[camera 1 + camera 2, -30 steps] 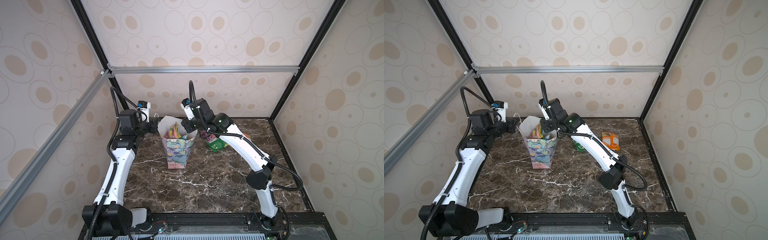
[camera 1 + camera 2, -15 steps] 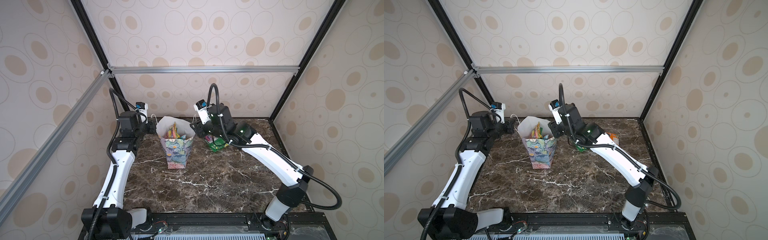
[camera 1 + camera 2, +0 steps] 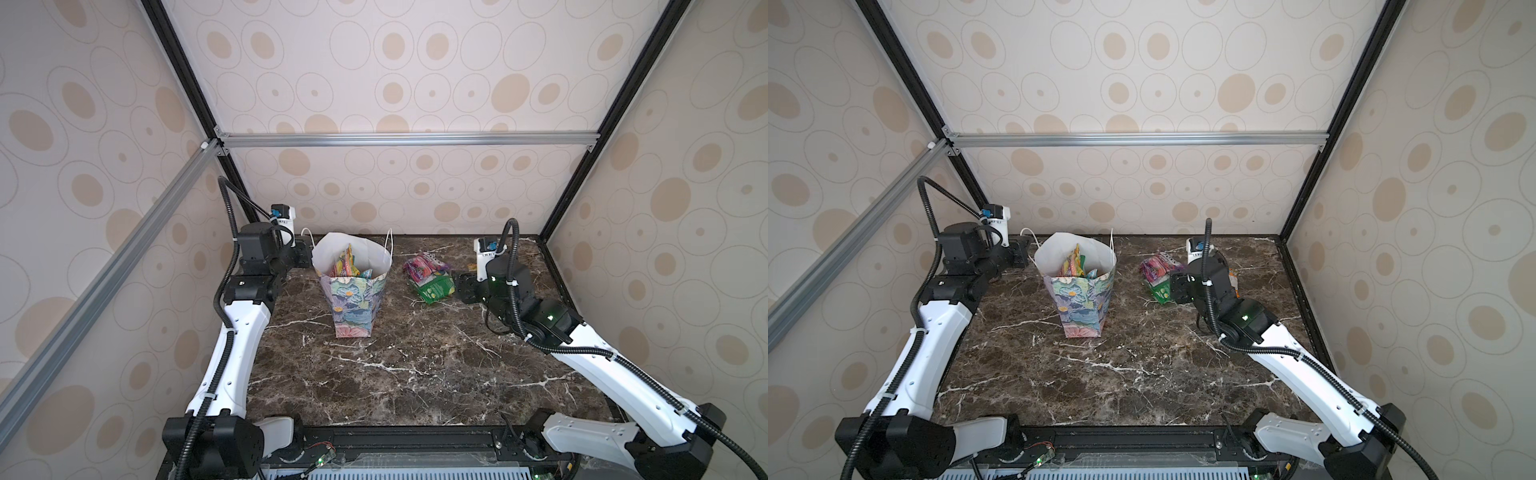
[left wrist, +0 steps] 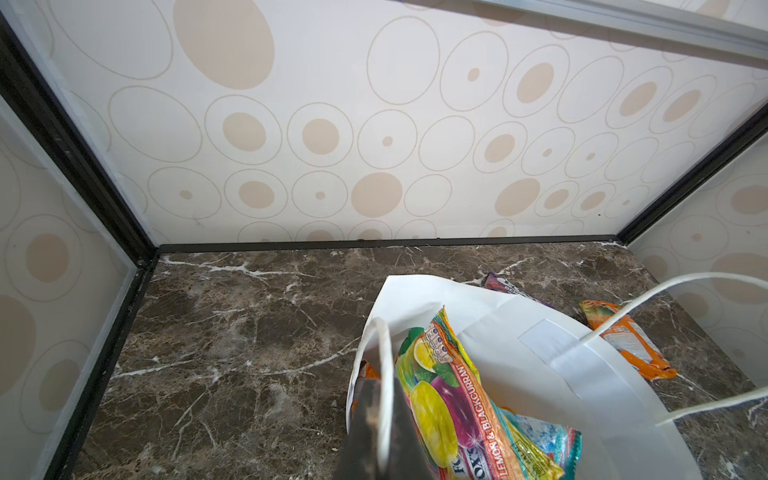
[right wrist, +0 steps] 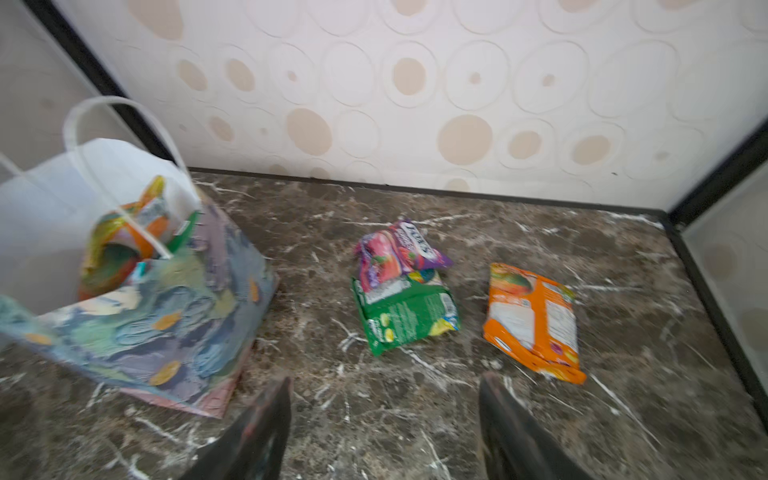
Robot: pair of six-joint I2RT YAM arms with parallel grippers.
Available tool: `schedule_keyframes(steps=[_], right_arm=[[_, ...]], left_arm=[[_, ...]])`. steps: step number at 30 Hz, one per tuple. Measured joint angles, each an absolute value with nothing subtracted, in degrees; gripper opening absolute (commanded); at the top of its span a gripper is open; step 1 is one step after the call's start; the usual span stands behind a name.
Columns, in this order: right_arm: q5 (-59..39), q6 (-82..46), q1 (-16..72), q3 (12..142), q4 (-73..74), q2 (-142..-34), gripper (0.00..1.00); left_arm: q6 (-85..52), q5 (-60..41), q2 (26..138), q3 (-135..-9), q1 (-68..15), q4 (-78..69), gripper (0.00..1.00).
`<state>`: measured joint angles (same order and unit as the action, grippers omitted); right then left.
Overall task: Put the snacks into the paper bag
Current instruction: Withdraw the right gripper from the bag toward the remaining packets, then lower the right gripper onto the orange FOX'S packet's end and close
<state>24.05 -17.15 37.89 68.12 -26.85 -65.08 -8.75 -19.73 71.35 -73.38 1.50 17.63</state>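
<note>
Snacks (image 4: 449, 399): several crinkly plastic packets sit inside the upright floral paper bag (image 3: 353, 303). A pink-purple packet (image 5: 395, 253), green packet (image 5: 407, 316) and orange packet (image 5: 536, 320) lie outside at its 3 o'clock. Left gripper (image 4: 374, 386) pinches the bag's white handle; right gripper (image 5: 386, 380) is spread and empty.

Robot lab test cell — aluminium frame rails (image 3: 407, 139), circle-patterned wall panels (image 3: 415, 62), marble-look tabletop (image 3: 415, 374)

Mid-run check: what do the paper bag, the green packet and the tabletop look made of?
The paper bag: matte paper, creased white inside, painted-look floral print outside.
The green packet: thin glossy plastic film, crinkled and catching light.
The tabletop: dark brown marble look with white veins, slightly sheeny; real stone or laminate, cannot tell.
</note>
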Motion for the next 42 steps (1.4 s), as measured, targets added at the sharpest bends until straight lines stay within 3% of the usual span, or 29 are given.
schedule_keyframes(steps=[11,23,42], right_arm=[[29.19,-16.75,29.41,72.99,-43.72,-78.7,0.82],[39.62,-1.19,28.58,77.47,-39.9,-99.02,0.82],[35.88,7.79,24.27,76.73,-29.89,-105.16,0.74]], left_arm=[[-8.78,-20.69,70.48,-73.38,1.5,16.01,0.08],[-8.84,-21.8,70.48,-73.38,1.5,14.83,0.09],[-8.91,-21.96,70.74,-73.63,1.5,15.0,0.13]])
